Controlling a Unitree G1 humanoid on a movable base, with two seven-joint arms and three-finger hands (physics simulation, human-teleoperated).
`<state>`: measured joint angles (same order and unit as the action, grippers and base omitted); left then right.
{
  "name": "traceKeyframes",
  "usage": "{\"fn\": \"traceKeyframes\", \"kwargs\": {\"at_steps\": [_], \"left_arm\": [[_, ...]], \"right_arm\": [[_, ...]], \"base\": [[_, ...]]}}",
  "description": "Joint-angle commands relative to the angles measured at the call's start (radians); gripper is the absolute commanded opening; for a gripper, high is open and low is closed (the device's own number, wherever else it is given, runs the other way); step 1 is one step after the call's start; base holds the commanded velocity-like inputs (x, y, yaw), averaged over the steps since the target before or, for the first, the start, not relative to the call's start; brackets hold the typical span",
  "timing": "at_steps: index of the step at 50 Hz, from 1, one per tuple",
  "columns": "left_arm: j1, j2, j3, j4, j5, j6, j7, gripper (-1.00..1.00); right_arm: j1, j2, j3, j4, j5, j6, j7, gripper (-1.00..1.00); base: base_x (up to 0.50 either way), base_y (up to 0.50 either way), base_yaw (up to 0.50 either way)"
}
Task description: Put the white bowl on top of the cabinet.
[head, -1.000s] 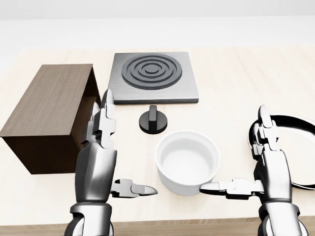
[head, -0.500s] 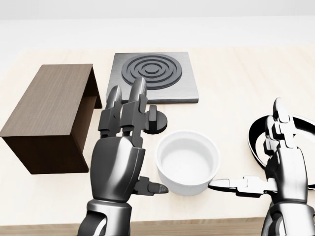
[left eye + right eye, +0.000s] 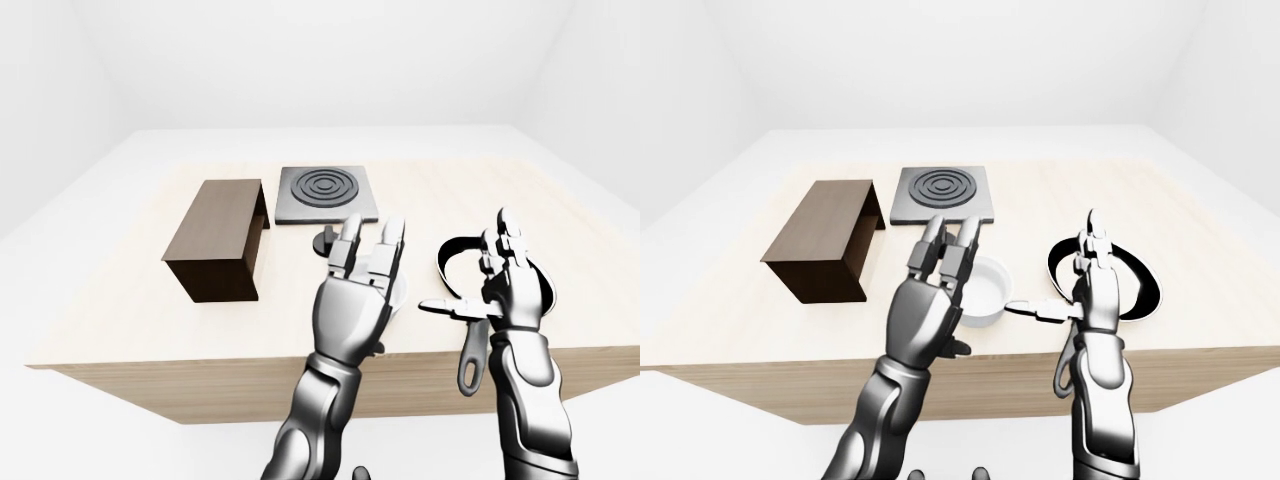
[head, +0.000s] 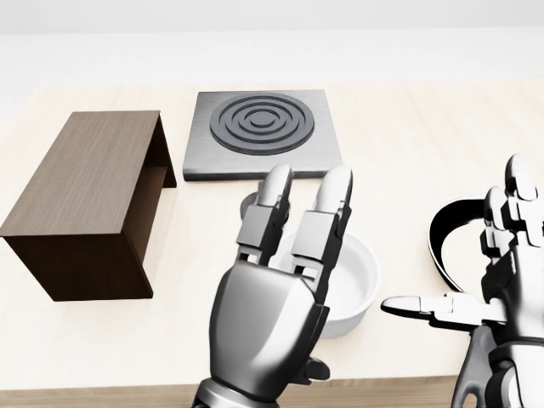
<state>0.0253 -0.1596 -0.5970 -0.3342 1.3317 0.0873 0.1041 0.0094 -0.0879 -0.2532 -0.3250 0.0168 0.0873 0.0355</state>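
Note:
The white bowl (image 4: pixel 355 282) stands near the bottom edge of the light wood table, right of centre in the head view. My left hand (image 4: pixel 293 255) is raised between the camera and the bowl, fingers spread and pointing up, open and holding nothing; it hides the bowl's left half. My right hand (image 4: pixel 463 255) is open to the right of the bowl, its thumb (image 4: pixel 406 305) pointing left toward the bowl's rim without touching it. The dark brown cabinet (image 4: pixel 85 191) lies at the left, with its flat top bare.
A grey burner plate (image 4: pixel 262 132) with dark rings sits at the top centre. Its black knob (image 4: pixel 252 204) is mostly hidden behind my left fingers. A black pan (image 4: pixel 444 234) lies at the right behind my right hand, its handle (image 3: pixel 470 360) reaching past the table's edge.
My left hand has risen and swung right, from beside the bowl to in front of it, covering the knob. My right hand has drifted right and up. The bowl has not moved.

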Motion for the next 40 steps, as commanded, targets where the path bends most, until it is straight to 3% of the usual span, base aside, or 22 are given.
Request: {"fn": "traceKeyframes", "kwargs": {"at_steps": [1,9,10,17,27,40], "left_arm": [[-0.015,-0.018,-0.026,0.059,0.059,0.000,0.018,1.00],[-0.031,-0.030,-0.007,0.078,0.059,0.000,0.012,1.00],[-0.086,-0.046,0.043,0.173,0.056,0.000,0.027,1.00],[-0.109,-0.062,0.077,0.218,0.073,0.000,0.023,1.00],[-0.208,-0.080,0.174,0.372,0.049,0.000,0.020,1.00],[-0.221,-0.078,0.187,0.478,0.013,0.000,0.033,1.00]], "right_arm": [[-0.006,-0.009,-0.020,-0.012,0.023,0.000,0.001,1.00],[-0.011,-0.010,-0.018,-0.001,0.022,0.000,-0.001,1.00],[-0.034,-0.018,-0.021,0.037,0.026,0.000,-0.001,1.00],[-0.030,-0.023,-0.021,0.028,0.035,0.000,-0.002,1.00],[-0.033,-0.020,-0.009,0.043,0.024,0.000,-0.004,1.00],[-0.048,-0.028,-0.017,0.062,0.033,0.000,-0.010,1.00]], "base": [[0.00,0.00,0.00],[0.00,0.00,0.00],[0.00,0.00,0.00],[0.00,0.00,0.00],[0.00,0.00,0.00],[0.00,0.00,0.00]]}}
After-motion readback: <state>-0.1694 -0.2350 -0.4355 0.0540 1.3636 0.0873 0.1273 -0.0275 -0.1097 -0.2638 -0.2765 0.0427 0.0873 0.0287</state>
